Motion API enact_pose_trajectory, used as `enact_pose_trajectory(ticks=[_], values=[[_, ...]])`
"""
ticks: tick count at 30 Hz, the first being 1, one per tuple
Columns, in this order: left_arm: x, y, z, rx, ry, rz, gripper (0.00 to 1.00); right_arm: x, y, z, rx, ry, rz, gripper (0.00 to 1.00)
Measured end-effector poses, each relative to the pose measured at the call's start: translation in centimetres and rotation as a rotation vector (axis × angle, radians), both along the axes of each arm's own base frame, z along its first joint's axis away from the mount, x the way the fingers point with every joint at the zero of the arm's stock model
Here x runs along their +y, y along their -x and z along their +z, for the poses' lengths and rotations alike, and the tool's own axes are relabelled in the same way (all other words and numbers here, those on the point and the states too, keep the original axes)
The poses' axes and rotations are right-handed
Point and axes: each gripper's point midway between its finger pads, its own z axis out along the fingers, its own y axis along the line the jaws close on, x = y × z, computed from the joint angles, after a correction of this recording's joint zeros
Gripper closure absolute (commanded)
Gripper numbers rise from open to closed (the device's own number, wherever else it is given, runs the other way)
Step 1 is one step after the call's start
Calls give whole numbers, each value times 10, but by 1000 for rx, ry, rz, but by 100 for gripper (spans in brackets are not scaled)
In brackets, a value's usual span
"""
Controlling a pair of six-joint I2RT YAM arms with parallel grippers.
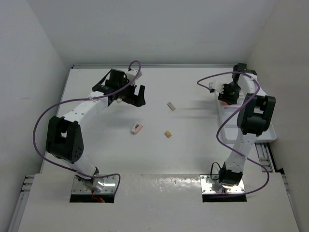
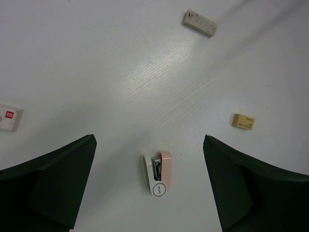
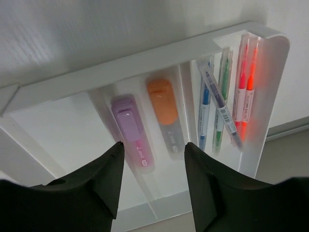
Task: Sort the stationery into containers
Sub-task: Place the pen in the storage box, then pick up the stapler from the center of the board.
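My left gripper [image 1: 136, 95] [image 2: 148, 138] is open and empty above the table. A small pink-and-white stapler [image 2: 158, 174] [image 1: 136, 129] lies between and below its fingers. A tan block [image 2: 243, 121] [image 1: 168, 134] and a grey-white block [image 2: 199, 22] [image 1: 171, 106] lie further right. My right gripper [image 1: 227, 95] [image 3: 154, 145] is open and empty over the white tray [image 3: 145, 58] [image 1: 268, 133]. In the tray lie a purple marker [image 3: 131, 130], an orange marker [image 3: 163, 104], a blue pen [image 3: 204, 108], a green pen [image 3: 223, 77], a purple-grey pen [image 3: 218, 99] and two orange-red pens [image 3: 246, 82].
A white eraser with a red label [image 2: 9, 117] lies left of my left gripper. White walls close the table at the back and both sides. The right arm [image 1: 253, 113] hides much of the tray in the top view.
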Motion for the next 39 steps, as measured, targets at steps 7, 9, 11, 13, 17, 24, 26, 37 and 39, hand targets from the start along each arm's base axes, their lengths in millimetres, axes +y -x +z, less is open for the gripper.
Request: enact_pose_trajectory(ticks=[7, 9, 11, 13, 17, 24, 26, 37, 39], values=[[7, 24, -25, 47, -114, -59, 6, 69, 2, 58, -93, -283, -201, 44], [8, 39, -38, 79, -179, -79, 7, 98, 5, 98, -165, -388, -247, 43], [5, 55, -49, 109, -245, -105, 9, 133, 18, 142, -227, -542, -309, 41], [3, 68, -57, 138, -301, -126, 10, 169, 41, 177, -255, -699, -356, 38], [7, 90, -83, 208, -380, -144, 10, 217, 93, 186, -184, -937, -468, 36], [34, 108, -121, 317, -506, -100, 11, 260, 140, 129, 127, -1063, -751, 34], [35, 108, -125, 328, -516, -93, 13, 264, 144, 125, 167, -1095, -820, 34], [28, 99, -141, 336, -508, -94, 22, 280, 146, 140, 212, -1227, -903, 35], [26, 95, -140, 322, -500, -93, 29, 281, 146, 140, 213, -1228, -899, 35]])
